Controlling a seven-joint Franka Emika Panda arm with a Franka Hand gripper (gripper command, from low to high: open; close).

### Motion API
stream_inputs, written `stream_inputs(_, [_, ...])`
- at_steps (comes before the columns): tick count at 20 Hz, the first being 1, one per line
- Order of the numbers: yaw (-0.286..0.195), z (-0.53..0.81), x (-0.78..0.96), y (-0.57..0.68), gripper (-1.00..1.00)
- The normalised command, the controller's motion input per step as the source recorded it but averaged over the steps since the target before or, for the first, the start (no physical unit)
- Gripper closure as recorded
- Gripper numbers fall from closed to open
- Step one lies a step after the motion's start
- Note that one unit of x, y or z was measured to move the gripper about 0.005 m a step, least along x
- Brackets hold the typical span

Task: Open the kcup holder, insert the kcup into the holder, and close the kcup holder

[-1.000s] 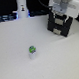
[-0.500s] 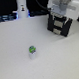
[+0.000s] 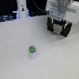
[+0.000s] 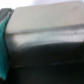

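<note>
The kcup [image 3: 32,51] is white with a green top, standing on a plain white tabletop [image 3: 17,43]. The kcup holder [image 3: 61,27] is black. The hand [image 3: 58,12] is pale grey-white (the wrist view shows blurred grey, black and teal).
</note>
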Motion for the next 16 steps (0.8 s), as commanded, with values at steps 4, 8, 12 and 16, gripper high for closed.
stream_inputs(4, [-0.082, 0.19, 0.95, -0.27, 1.00])
stream_inputs(8, [-0.084, 0.19, 0.94, -0.28, 1.00])
stream_inputs(12, [-0.081, 0.18, 0.94, -0.31, 1.00])
stream_inputs(16, [-0.078, 0.18, 0.93, -0.32, 1.00])
